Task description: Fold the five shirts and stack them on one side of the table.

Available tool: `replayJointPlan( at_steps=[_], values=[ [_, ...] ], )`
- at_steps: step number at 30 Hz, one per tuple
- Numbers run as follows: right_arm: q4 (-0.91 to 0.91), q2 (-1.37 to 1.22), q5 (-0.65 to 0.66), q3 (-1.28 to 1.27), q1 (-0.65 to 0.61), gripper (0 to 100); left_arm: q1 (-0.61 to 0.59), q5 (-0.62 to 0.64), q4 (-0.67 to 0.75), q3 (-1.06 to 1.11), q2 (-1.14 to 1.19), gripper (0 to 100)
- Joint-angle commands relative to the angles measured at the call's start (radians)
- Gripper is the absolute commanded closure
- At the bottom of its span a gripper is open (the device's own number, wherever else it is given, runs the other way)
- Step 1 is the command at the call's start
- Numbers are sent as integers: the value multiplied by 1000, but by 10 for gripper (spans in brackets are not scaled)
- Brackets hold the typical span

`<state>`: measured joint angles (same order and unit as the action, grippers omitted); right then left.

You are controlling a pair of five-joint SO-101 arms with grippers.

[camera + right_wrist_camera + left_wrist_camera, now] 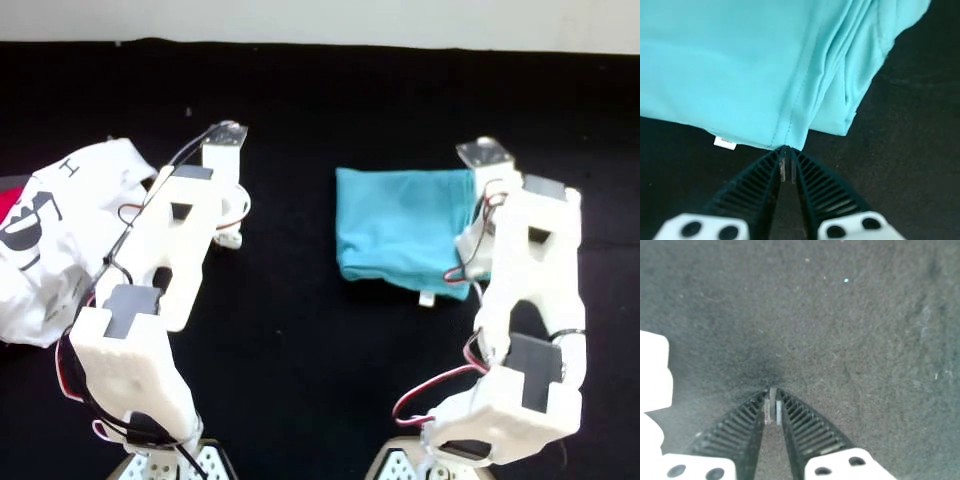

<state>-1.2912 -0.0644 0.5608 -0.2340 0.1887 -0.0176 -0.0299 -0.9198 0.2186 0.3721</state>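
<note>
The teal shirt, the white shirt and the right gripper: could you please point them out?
teal shirt point(400, 225): high view, middle of the folded cloth.
white shirt point(100, 200): high view, plain cloth beside the black print.
right gripper point(786, 159): right wrist view, midway between its fingertips.

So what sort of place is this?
Likely a robotics lab bench: a left arm and right arm at a black-covered table, with a teal shirt and a crumpled white shirt laid out for folding.

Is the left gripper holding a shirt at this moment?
No, the left gripper is shut over the bare black table cover, with no cloth between its fingers.
</note>
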Motion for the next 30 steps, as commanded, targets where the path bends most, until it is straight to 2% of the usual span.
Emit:
replayJointPlan(
  at_steps=[1, 10, 12, 14, 16, 19, 30],
  values=[
    [-18, 51, 9, 90, -24, 988, -1, -9, -2, -18, 7, 991],
    [24, 48, 8, 377, -16, 988, -1, -9, -2, -18, 7, 991],
    [54, 30, -55, 403, -25, 988, -1, -9, -2, -18, 7, 991],
    [102, -39, -130, 417, -45, 971, -1, -9, -2, -18, 7, 991],
    [120, -134, -161, 463, -58, 927, -1, -9, -2, -18, 7, 991],
    [117, -308, -193, 572, -77, 926, -1, -9, -2, -18, 7, 991],
    [-200, -765, -201, 1262, -79, 869, -1, -9, -2, -18, 8, 991]
  ],
)
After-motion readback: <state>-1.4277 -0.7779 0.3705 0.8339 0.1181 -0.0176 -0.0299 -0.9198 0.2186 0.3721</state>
